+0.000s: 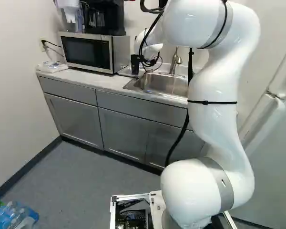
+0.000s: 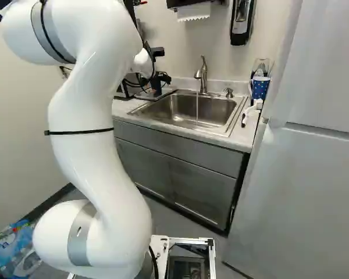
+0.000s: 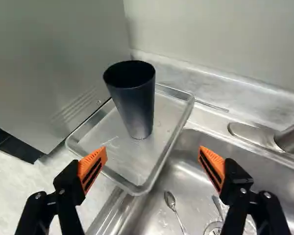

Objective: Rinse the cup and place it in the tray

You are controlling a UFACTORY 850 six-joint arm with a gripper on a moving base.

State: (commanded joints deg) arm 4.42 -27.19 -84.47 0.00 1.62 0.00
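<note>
- Black, tapered, smooth-sided cup [image 3: 137, 105] stands upright, mouth up, in the shallow, silver metal rectangular tray [image 3: 138, 189]; nothing grips it.
- Black two-fingered gripper [image 3: 152, 155] has its fingers [image 3: 94, 165], padded in ribbed orange, spread wide apart with nothing clamped between them. The cup is ahead of them, short of contact as far as the wrist view shows.
- Steel sink [image 3: 186, 169] lies beside the tray, with a small metal spoon [image 3: 170, 199] inside near the drain [image 3: 214, 228].
- Curved metal faucet [image 2: 203, 74] has a thin stream of water [image 2: 197, 109] falling from it, seen in the right base view.
- Silver microwave with a dark door [image 1: 88, 51] sits on the pale table [image 1: 93, 80], on the tray's other side from the sink.
- As for the step in hand, my reading is the final one: the cup is already where the task wants it, and the open fingers fit a release. Whether it has been rinsed, I cannot tell.
- If rinsed, the next move calls for backing straight off, fingers wide, without brushing the cup's rim or hooking the tray. If not, it calls for advancing around the cup, closing gently and carrying it under the stream.
</note>
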